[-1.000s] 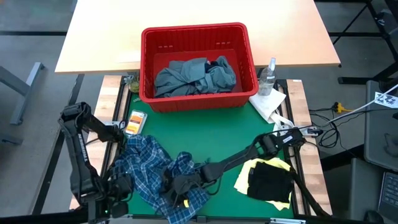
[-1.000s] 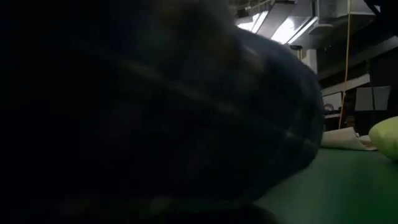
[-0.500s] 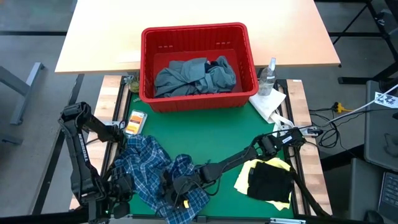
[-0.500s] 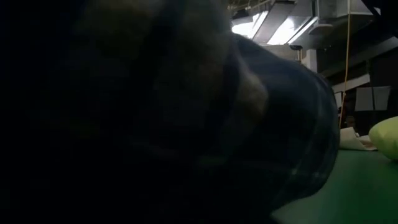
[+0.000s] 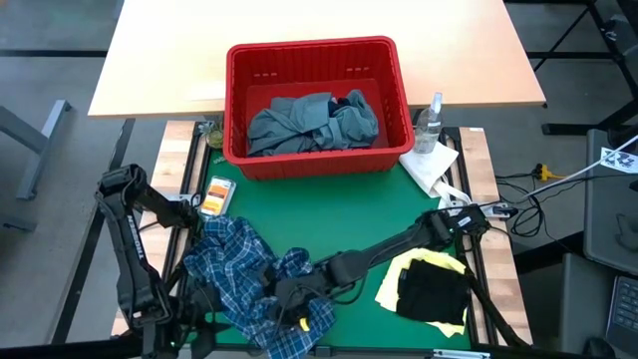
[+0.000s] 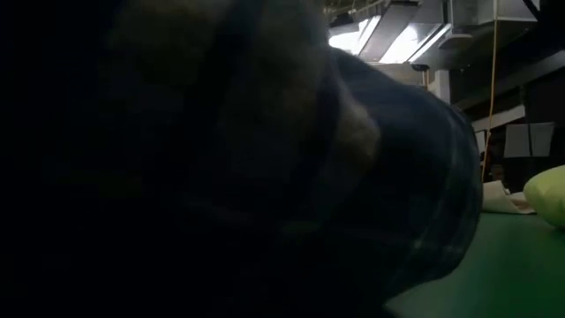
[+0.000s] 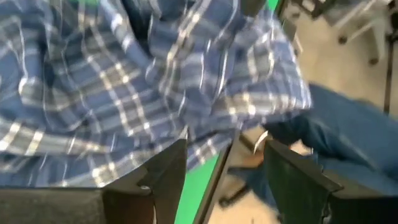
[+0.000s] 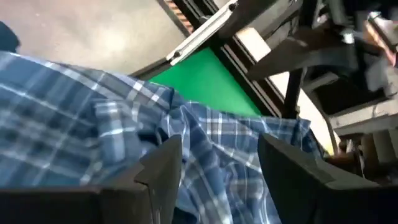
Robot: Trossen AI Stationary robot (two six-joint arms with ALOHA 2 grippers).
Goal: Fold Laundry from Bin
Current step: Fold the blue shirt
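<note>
Nearest me, at the front edge of my green mat (image 5: 349, 224), lies the rumpled blue-and-white plaid cotton shirt (image 5: 239, 274), spread loosely and not yet folded. My left gripper (image 7: 225, 163) is low at the shirt's front left corner, fingers spread apart with nothing between them; the plaid cloth lies just ahead of them. My right gripper (image 8: 219, 158) reaches across from the right side to the shirt's front right part, its fingers also spread apart and empty, cloth lying just beyond them. The table-level camera is almost wholly blocked by dark plaid fabric pressed close to it. To the right of the shirt, near the front right of the mat, a dark navy garment (image 5: 432, 291) lies flat as a rough rectangle on top of a small yellow garment (image 5: 404, 269); these look like the finished pieces, though I cannot tell how neat the folds are. Farther back, at the mat's right edge, sit a white paper towel (image 5: 431, 165) and a clear plastic spray bottle (image 5: 430, 122). Farthest, the rectangular red slotted plastic basket (image 5: 317, 52) holds a crumpled grey-blue garment (image 5: 309, 122). I judge the task about half done: the plaid shirt needs folding, then the grey-blue piece.
</note>
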